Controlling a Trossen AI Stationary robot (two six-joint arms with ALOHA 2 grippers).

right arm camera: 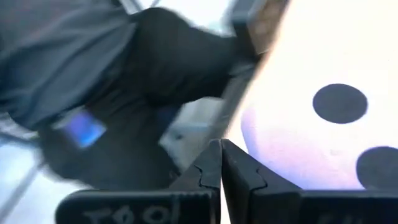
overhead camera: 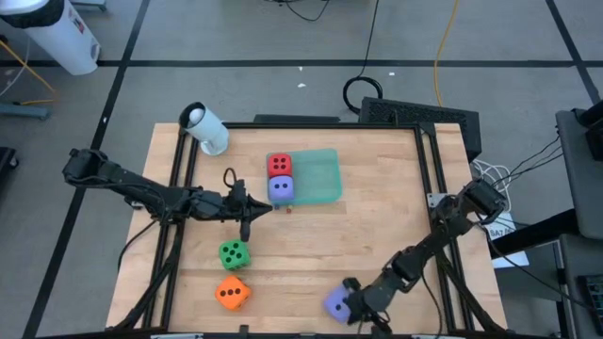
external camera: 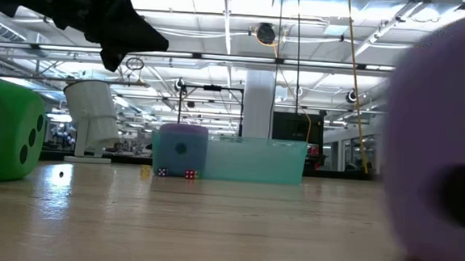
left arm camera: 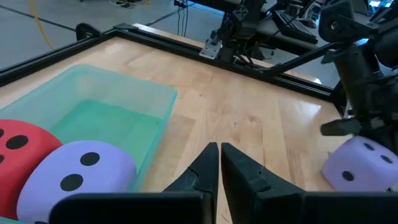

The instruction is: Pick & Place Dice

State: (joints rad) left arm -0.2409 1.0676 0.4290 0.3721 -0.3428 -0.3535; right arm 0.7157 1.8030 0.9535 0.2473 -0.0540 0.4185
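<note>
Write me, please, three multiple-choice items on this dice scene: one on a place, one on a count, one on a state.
1. Where does the red die lie?
A. in the teal tray
B. beside the orange die
C. under the white roll

2. How many dice are in the tray?
A. none
B. two
C. four

3. How does the right claw stand?
A. wide open above the tray
B. shut beside the purple die at the table's near edge
C. shut on the green die

Answers:
1 A: the high view shows the red die at the tray's left end.
2 B: red and a purple-blue die sit there; the other three are on the wood.
3 B: its wrist view shows the fingers meeting, with the purple die alongside, not between them.
</note>
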